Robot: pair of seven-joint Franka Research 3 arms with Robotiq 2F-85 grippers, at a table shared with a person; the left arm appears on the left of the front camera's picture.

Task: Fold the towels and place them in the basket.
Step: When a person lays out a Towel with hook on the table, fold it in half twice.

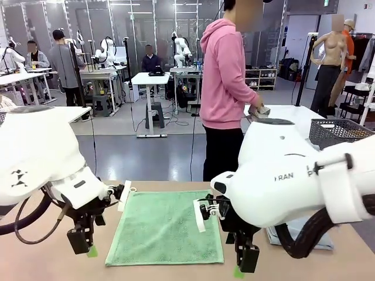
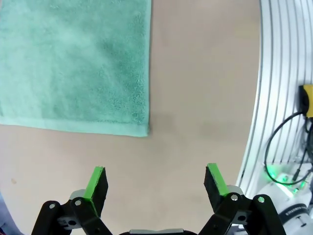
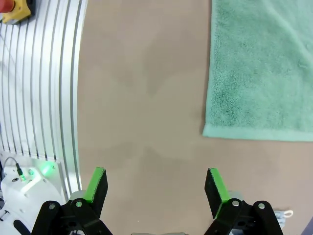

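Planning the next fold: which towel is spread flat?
The green towel, spread open mid-table; the light blue-grey towel lies farther right, mostly hidden under the right arm.

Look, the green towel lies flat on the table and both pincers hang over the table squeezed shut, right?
Not quite. The green towel does lie flat on the table, but the pincers are open, not shut. The left wrist view shows the left pincer with its fingers wide apart, and the right wrist view shows the same for the right pincer.
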